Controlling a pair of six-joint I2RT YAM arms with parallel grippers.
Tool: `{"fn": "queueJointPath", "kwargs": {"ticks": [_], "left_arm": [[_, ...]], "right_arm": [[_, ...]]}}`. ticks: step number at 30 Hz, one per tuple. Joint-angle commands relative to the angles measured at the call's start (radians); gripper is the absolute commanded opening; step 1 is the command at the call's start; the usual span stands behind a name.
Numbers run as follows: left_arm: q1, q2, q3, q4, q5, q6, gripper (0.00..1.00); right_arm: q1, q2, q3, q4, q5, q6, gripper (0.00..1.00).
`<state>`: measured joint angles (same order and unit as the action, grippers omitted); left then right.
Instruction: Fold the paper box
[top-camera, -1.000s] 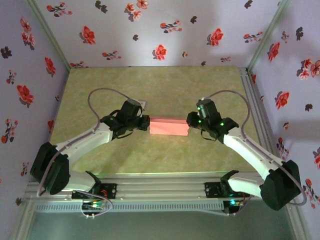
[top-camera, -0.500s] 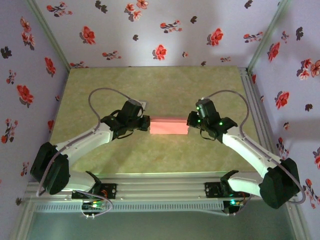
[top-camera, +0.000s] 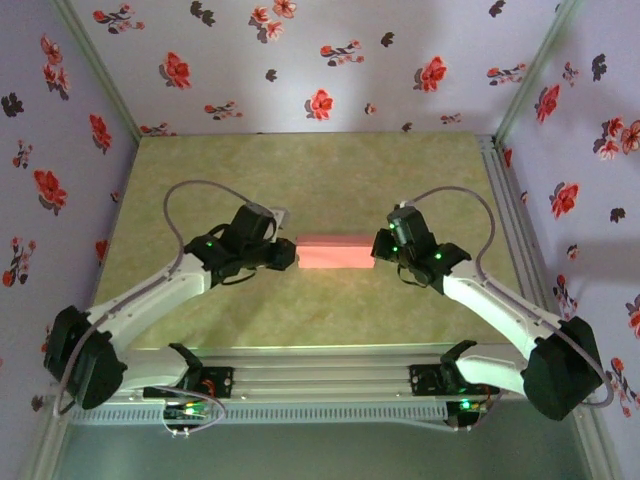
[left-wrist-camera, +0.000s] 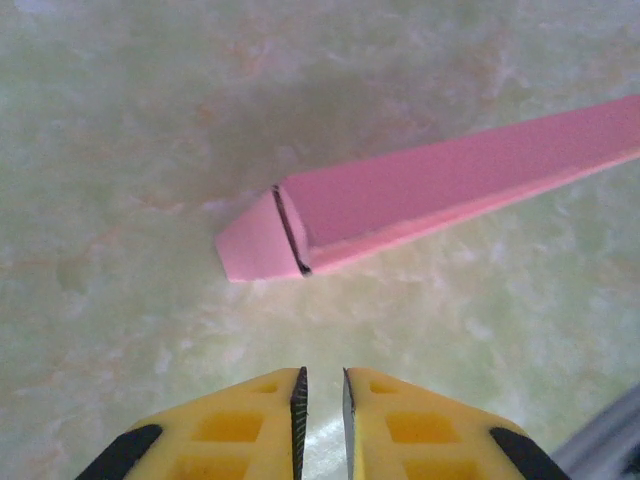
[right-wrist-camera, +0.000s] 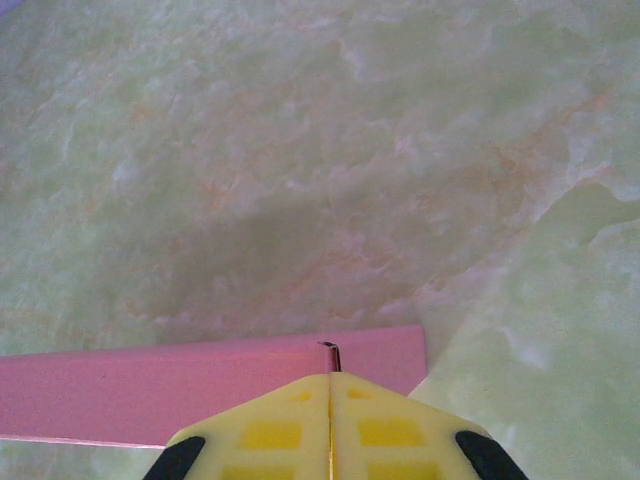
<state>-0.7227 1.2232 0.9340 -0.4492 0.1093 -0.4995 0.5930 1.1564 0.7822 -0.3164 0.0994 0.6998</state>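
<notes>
The paper box (top-camera: 337, 251) lies flat in the middle of the table as a long salmon-pink slab. In the left wrist view the paper box (left-wrist-camera: 440, 190) has its near end flap (left-wrist-camera: 255, 245) sticking out onto the table beside a dark slit. My left gripper (top-camera: 288, 256) sits just off the box's left end; my left gripper (left-wrist-camera: 322, 375) is open by a narrow gap, holding nothing. My right gripper (top-camera: 378, 247) is at the box's right end. My right gripper (right-wrist-camera: 329, 375) is shut, tips together over the paper box (right-wrist-camera: 150, 390) near a small dark slit.
The green marbled table (top-camera: 300, 180) stretches bare behind and in front of the box. Floral walls close in the back and both sides. An aluminium rail (top-camera: 320, 365) with the arm bases runs along the near edge.
My left gripper has let its jaws part slightly and drawn back a little to the left of the box end. The right gripper has shut fully at the right end.
</notes>
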Motion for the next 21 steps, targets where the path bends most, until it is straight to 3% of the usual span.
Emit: {"fn": "queueJointPath", "kwargs": {"ticks": [1,10,21], "left_arm": [[0.020,-0.042,0.037,-0.064,0.095,-0.017,0.18],[0.071,0.041,0.091,0.088,0.179,-0.048,0.04],[0.095,0.183,0.109,0.179,0.186,-0.033,0.00]], "right_arm": [[0.014,0.007,-0.030,-0.045,0.014,0.001,0.09],[0.021,0.019,-0.026,-0.041,0.015,-0.003,0.08],[0.023,0.016,-0.030,-0.048,0.020,-0.005,0.08]]}}
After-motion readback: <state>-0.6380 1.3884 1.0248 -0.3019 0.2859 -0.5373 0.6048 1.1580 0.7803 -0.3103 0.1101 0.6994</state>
